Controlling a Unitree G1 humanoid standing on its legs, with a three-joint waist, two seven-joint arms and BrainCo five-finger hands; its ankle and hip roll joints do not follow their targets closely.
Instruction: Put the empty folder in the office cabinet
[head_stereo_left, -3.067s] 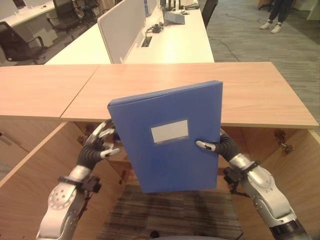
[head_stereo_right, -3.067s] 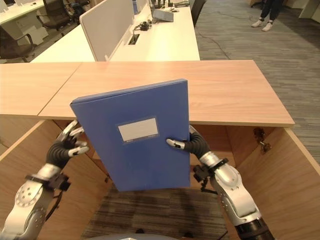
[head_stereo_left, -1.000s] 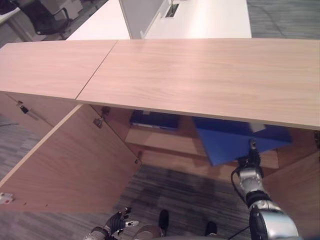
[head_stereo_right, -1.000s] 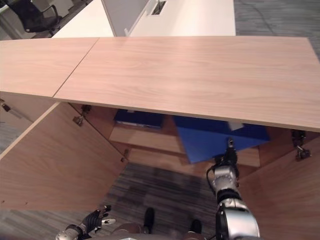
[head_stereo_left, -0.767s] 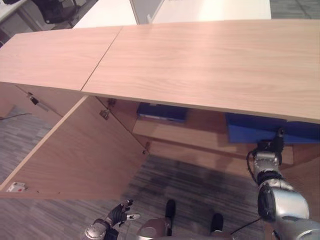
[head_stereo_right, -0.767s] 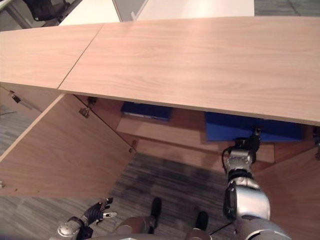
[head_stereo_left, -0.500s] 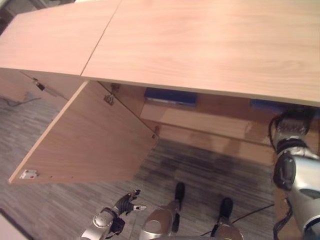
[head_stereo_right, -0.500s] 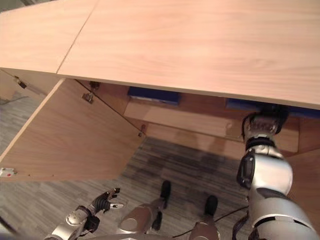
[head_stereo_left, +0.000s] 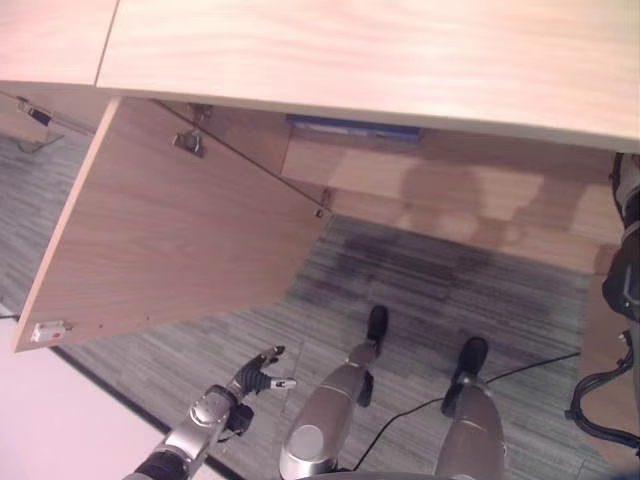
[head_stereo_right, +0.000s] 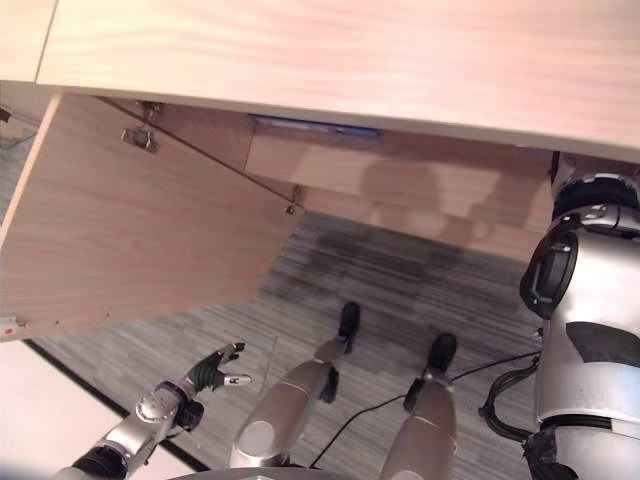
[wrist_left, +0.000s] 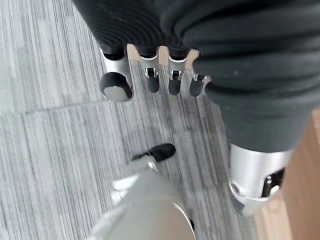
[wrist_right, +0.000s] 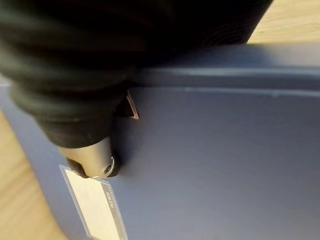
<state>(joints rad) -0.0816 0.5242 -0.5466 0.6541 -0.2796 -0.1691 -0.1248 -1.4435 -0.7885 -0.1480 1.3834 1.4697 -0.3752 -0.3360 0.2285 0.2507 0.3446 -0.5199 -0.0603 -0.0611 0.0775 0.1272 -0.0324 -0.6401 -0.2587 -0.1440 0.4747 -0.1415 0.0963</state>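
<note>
**A:** So where's the folder (wrist_right: 225, 150) right now? From where I'm standing I can't spot it.

**B:** It's at the right hand (wrist_right: 95, 160). The right arm goes in under the top of the cabinet (head_stereo_left: 400, 50) at its right end, so from the head views the hand itself is tucked out of sight. The right wrist view has it though: a big blue face right up against the hand, bare wood showing past two of its edges, and the thumb tip sitting on the blue just beside the clear label (wrist_right: 92, 205).

**A:** Is it actually gripping it, or just resting against it?

**B:** Actually gripping it. The thumb touches the cover.

**A:** And the left hand (head_stereo_left: 262, 378)?

**B:** Hanging low on the robot's left, well away from the cabinet, over the grey carpet (head_stereo_left: 450, 290). Fingers fully open, holding nothing.

**A:** There's a blue strip further left under the top, what's that?

**B:** That's the other folder (head_stereo_left: 352, 125), lying on the shelf (head_stereo_left: 420, 180) towards the left part, only its front edge peeking out. The left door (head_stereo_left: 170, 230) is swung wide open in front of it.
</note>
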